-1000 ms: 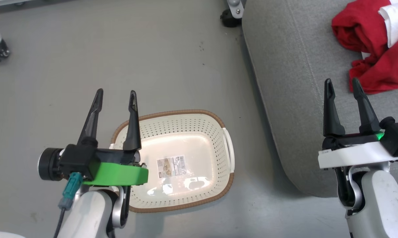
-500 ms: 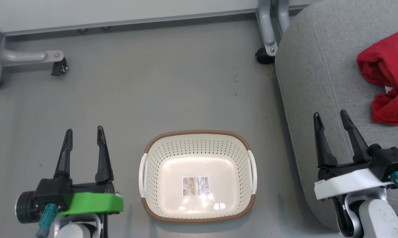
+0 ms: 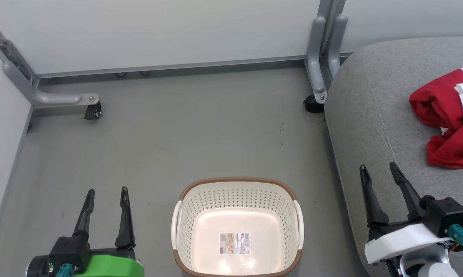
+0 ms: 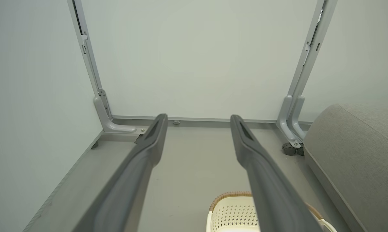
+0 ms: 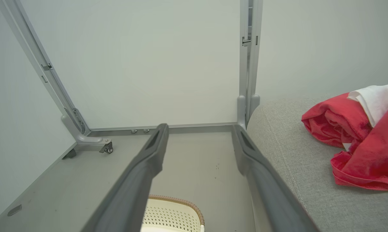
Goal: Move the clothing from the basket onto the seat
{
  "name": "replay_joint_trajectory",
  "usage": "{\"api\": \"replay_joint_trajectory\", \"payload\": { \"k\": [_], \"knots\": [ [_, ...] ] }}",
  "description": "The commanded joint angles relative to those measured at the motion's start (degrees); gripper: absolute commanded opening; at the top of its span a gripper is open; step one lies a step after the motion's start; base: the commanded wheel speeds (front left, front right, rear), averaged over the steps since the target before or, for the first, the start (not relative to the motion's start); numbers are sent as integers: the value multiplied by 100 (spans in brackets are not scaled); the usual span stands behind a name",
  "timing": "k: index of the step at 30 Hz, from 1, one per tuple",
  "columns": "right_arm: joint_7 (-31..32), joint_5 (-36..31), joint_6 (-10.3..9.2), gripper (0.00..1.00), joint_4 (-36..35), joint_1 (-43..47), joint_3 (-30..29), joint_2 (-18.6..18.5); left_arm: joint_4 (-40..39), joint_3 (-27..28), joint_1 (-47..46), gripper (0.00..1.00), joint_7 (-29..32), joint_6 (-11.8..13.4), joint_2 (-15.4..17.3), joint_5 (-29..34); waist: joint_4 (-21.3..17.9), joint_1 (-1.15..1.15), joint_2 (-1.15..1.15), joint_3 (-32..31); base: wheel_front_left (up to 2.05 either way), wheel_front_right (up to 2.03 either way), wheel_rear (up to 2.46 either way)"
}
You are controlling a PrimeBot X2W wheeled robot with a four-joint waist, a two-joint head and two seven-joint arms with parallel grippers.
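The clothing [image 3: 431,104], a red heap with white trim, is sitting on the grey seat [image 3: 370,130] way over on the right. The cream basket [image 3: 237,179] is on the floor [image 3: 177,134] just beside the seat, and its bare bottom shows a sticker label [image 3: 234,243]. The left gripper [image 3: 107,191] hangs over the floor left of the basket and the right gripper [image 3: 377,166] hangs by the seat's edge, both with their fingers spread apart.

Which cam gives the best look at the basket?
Head view: the basket shows nearly whole, empty, label on its floor, both handles; near rim cropped. Left and right wrist views each catch a rim corner of it at the bottom edge.
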Motion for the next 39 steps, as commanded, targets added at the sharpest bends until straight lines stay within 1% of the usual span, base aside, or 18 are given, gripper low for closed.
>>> {"api": "replay_joint_trajectory", "payload": {
  "k": [1,13,29,30,34,39],
  "knots": [
    [19,-43,-2,100,-62,114,13,3,31,36,92,100,-3,-42,-29,59,-8,1,0,-119,0,0,0],
    [132,-94,-2,100,-163,301,40,77,340,145,66,100,-3,-235,-119,187,-58,1,0,-203,0,0,0],
    [153,-141,-2,100,-165,267,88,65,447,303,-4,100,-3,-301,-240,352,-64,1,0,-179,0,0,0],
    [144,-111,0,0,-148,220,91,67,450,286,76,0,0,-290,-223,323,-64,1,0,-179,0,0,0],
    [139,-16,0,0,-12,231,123,74,607,292,95,0,30,-297,-229,233,-65,1,0,-179,0,0,0],
    [190,616,0,0,90,161,103,45,646,371,8,0,196,-337,-236,-347,-65,1,0,-188,0,0,0]
  ]
}}
